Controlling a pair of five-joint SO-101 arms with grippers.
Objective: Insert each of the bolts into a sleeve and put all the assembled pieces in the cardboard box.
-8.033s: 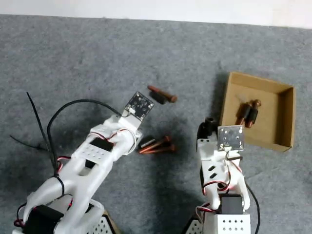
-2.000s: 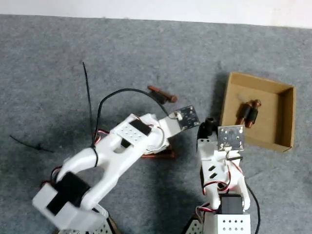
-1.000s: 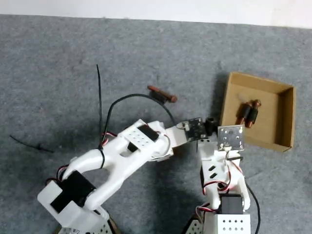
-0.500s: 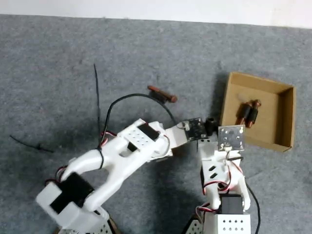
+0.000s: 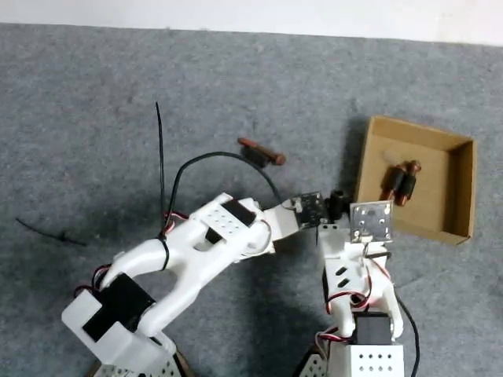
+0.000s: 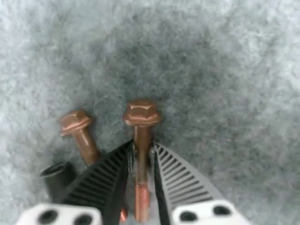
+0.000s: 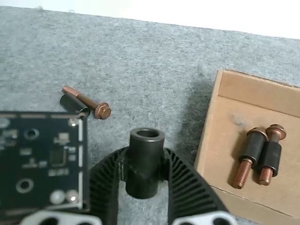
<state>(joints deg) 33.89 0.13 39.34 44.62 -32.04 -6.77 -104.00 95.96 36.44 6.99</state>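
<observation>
A copper hex-head bolt is clamped by its shank in the left gripper, head beyond the tips. Just beside that gripper, a second copper bolt and a loose black sleeve lie on the grey felt mat. The right gripper clamps a black cylindrical sleeve. Off to its side, the brown cardboard box holds two assembled pieces.

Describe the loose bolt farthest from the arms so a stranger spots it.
Start at the cardboard box on the grey mat. Left of it, in the open, lies a copper bolt beside a black sleeve. Unlike the boxed bolts, it is unsleeved.
</observation>
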